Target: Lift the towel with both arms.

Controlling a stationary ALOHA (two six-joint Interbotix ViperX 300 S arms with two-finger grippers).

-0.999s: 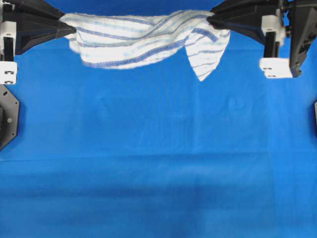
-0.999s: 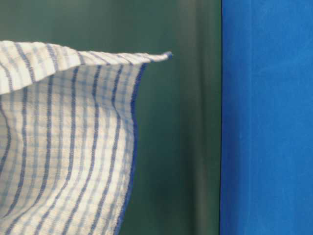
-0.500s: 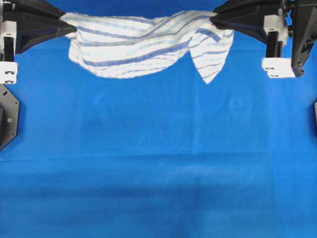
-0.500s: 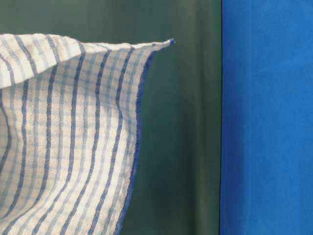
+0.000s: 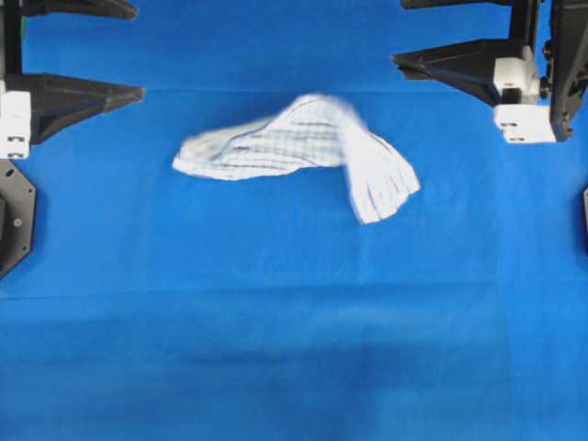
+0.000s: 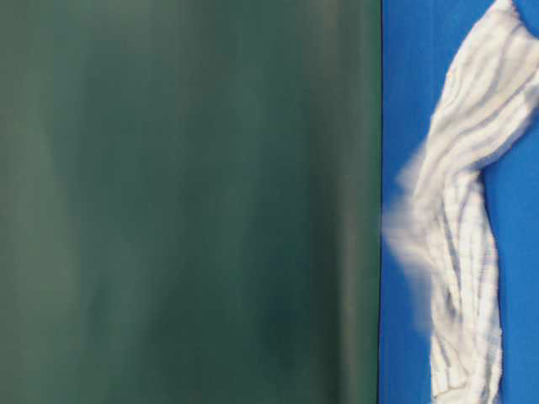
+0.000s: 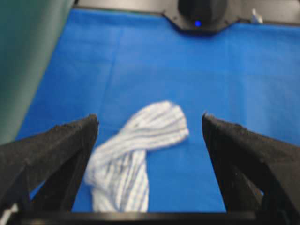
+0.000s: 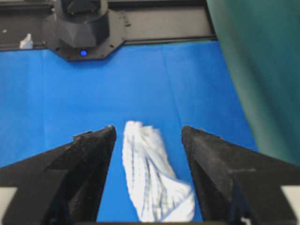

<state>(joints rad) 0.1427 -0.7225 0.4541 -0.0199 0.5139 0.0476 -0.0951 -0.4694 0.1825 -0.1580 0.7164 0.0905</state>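
The towel [image 5: 294, 147], white with thin blue-grey stripes, is crumpled and motion-blurred between the two arms, free of both grippers. Whether it touches the blue surface I cannot tell. At the left edge my left gripper [image 5: 138, 50] stands open, its black wedge fingers wide apart and empty. At the upper right my right gripper [image 5: 398, 32] is open and empty too. The left wrist view has the towel [image 7: 136, 150] below and between the spread jaws of the left gripper [image 7: 150, 122]. In the right wrist view the towel [image 8: 150, 173] shows beyond the right gripper [image 8: 147, 129]. From table level the towel [image 6: 463, 252] appears as a blurred streak.
A plain blue cloth [image 5: 276, 349] covers the table. A dark green backdrop [image 6: 185, 202] stands along one side. The black arm bases [image 7: 201, 14] [image 8: 84, 28] sit at the table's ends, and part of a base plate [image 5: 14, 220] shows at the left edge.
Both grippers have opened and let go of the towel. It has dropped from where it hung stretched between them and now lies lower, bunched and blurred.
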